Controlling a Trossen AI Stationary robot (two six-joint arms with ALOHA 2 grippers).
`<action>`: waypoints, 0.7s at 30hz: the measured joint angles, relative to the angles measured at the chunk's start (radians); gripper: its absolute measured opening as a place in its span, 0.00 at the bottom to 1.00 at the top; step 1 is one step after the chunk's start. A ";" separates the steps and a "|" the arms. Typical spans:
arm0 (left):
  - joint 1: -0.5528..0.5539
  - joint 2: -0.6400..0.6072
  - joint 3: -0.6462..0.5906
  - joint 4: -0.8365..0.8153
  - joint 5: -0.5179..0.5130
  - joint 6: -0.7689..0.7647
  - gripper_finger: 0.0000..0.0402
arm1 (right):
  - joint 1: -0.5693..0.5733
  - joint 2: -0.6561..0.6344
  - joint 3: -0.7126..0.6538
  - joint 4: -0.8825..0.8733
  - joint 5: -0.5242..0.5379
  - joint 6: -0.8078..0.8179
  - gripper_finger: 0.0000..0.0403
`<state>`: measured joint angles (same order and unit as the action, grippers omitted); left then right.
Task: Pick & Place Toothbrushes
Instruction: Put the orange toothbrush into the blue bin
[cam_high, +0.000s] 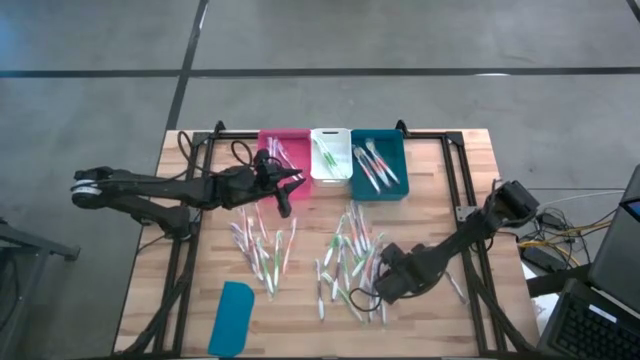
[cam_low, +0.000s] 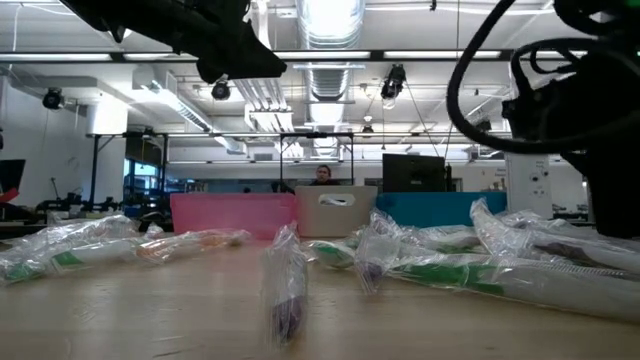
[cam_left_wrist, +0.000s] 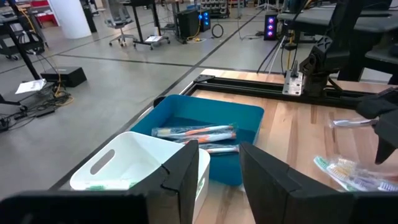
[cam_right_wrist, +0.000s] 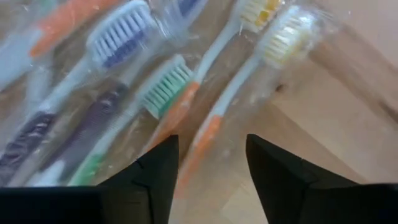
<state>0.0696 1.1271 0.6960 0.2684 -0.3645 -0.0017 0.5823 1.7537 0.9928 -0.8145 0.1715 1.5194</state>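
I saw three bins (cam_high: 331, 160) and a teal lid (cam_high: 232, 318) on the tabletop (cam_high: 430, 200); my right tool (cam_right_wrist: 208, 165), released, hovered over wrapped toothbrushes (cam_right_wrist: 186, 106); left tool (cam_left_wrist: 217, 168) gaped near the bins.

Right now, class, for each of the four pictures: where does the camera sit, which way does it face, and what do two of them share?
High: overhead, facing down on table, toothbrushes, both arms.
Low: table height, facing the bins; arms enter from above.
Left wrist: behind the left end effector, facing white bin and teal bin.
Right wrist: behind the open right end effector, close above wrapped toothbrushes.
Shared: high and left wrist both show the teal bin.
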 joint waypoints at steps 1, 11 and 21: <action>0.000 0.000 0.000 0.000 0.000 0.000 0.30 | 0.000 0.008 0.000 -0.001 -0.012 0.000 0.47; 0.000 0.000 -0.001 -0.012 0.000 -0.010 0.30 | 0.000 0.035 0.002 -0.142 -0.065 0.002 0.42; 0.000 0.000 -0.001 -0.018 0.000 -0.018 0.30 | 0.009 0.036 -0.007 -0.224 -0.094 -0.019 0.17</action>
<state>0.0692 1.1271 0.6949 0.2508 -0.3641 -0.0196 0.5911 1.7897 0.9855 -1.0384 0.0771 1.5000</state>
